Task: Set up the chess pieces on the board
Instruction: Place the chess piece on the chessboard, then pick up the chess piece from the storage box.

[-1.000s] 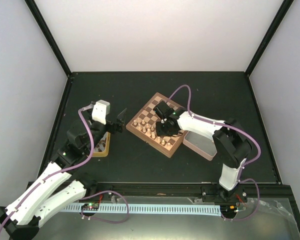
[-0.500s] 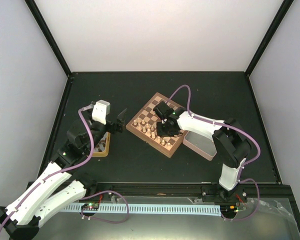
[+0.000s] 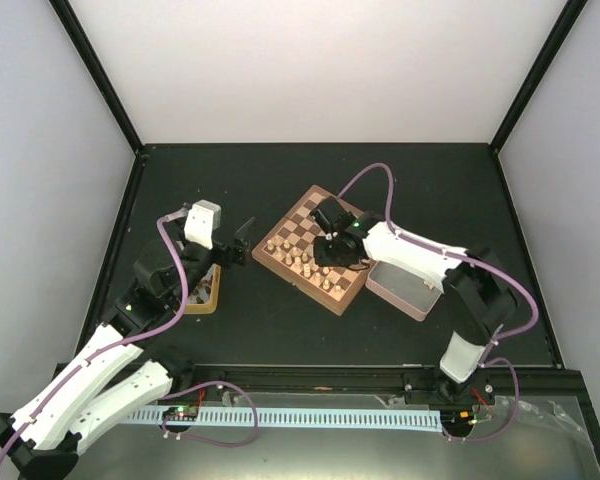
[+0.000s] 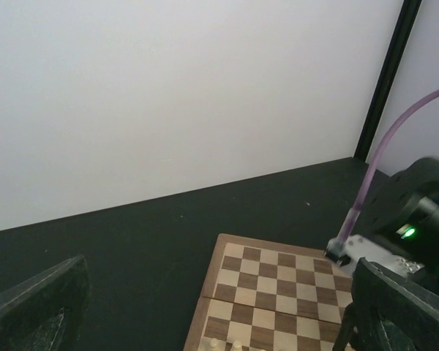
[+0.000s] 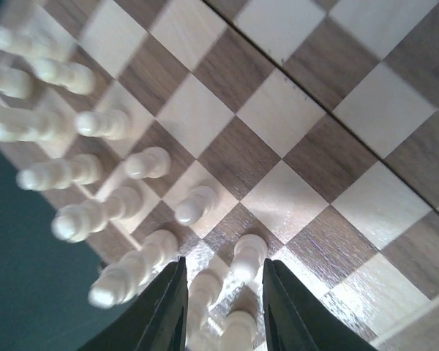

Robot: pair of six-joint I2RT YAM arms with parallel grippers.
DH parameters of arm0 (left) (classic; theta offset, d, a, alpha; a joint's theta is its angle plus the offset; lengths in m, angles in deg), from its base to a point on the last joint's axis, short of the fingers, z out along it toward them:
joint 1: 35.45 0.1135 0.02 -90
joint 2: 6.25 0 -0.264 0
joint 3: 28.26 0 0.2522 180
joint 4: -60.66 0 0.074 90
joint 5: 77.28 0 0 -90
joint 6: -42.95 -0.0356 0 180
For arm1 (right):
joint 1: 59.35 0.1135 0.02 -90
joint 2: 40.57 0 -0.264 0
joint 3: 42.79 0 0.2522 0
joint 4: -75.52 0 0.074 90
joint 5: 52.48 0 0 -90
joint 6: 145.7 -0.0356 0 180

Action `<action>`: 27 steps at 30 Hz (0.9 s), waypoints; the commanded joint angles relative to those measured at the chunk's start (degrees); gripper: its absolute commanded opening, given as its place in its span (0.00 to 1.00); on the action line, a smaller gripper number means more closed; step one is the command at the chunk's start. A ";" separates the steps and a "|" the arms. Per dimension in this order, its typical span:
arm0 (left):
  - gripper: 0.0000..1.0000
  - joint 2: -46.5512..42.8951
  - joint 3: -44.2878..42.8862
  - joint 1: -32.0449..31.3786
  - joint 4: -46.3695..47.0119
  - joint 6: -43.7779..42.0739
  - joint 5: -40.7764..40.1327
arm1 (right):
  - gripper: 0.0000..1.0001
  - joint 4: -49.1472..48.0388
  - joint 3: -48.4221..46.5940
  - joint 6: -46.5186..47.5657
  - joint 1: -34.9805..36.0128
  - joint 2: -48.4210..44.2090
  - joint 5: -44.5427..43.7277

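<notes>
The board [image 3: 314,206] lies at the table's middle, turned like a diamond. Pale chess pieces [image 3: 298,262] stand in two rows along its near-left edge. My right gripper [image 3: 331,254] hangs over the near end of those rows. In the right wrist view that right gripper [image 5: 223,262] is open. Its fingers [image 5: 168,307] straddle three pale pieces [image 5: 246,256] standing on the board [image 5: 278,110] and touch none of them. My left gripper [image 3: 242,240] is wide open and holds nothing, left of the board. From the left wrist, the left gripper [image 4: 219,263] faces the board [image 4: 278,289].
A yellow-wood tray [image 3: 202,292] sits under the left arm, mostly covered by it. A grey tray [image 3: 405,287] lies against the board's right side, beneath the right arm. Black frame posts stand at the back corners.
My right gripper has opened and let go of a pale piece at the near end of the rows. Its arm shifted slightly right and back. The left arm has not moved.
</notes>
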 commanded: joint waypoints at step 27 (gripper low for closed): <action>0.99 2.22 -2.17 0.36 2.43 -2.16 2.72 | 0.33 1.34 30.62 -1.08 -22.88 -35.08 -21.08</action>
